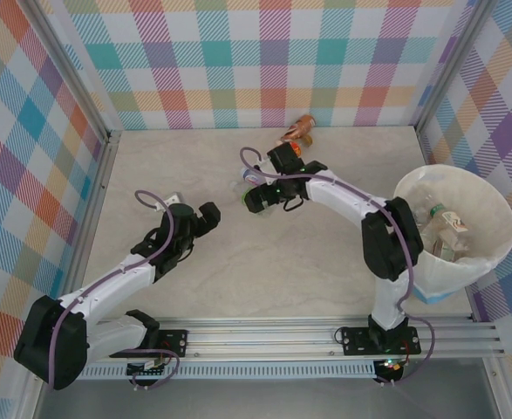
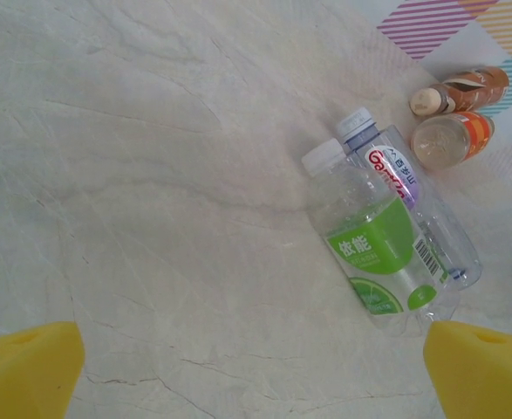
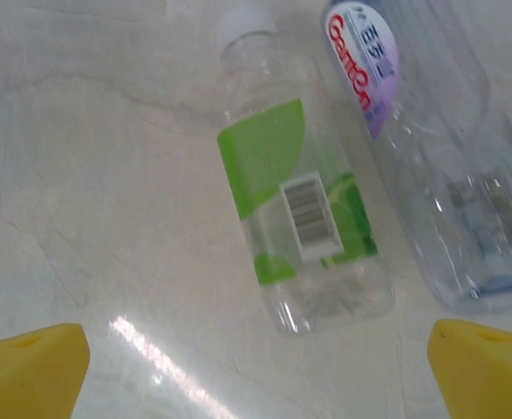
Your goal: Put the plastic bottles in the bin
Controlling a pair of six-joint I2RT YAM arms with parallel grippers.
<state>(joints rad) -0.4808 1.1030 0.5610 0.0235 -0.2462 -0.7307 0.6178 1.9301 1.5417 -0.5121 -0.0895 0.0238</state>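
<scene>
While both claws stood released and empty, no bottle was in hand. The right claw (image 3: 256,362) hung over two clear bottles lying side by side and slightly apart on the bench (image 1: 282,279), well to the left of the bin (image 1: 500,196). The green-labelled bottle (image 3: 299,209) lay between its yellow pads (image 3: 29,362), and the purple-labelled bottle (image 3: 421,148) lay just beside it. The wide spread appeared set to straddle the green-labelled bottle across its width. The left claw (image 1: 205,218), farther from the bin, faced the same pair from a distance, evidently on standby. An orange bottle (image 2: 452,140) and a brown bottle (image 2: 465,87) lay together beyond the pair, also left of the bin. Several binned bottles (image 1: 443,231) lay inside the bin, which stood beside the right arm, judged convenient for its drops.
</scene>
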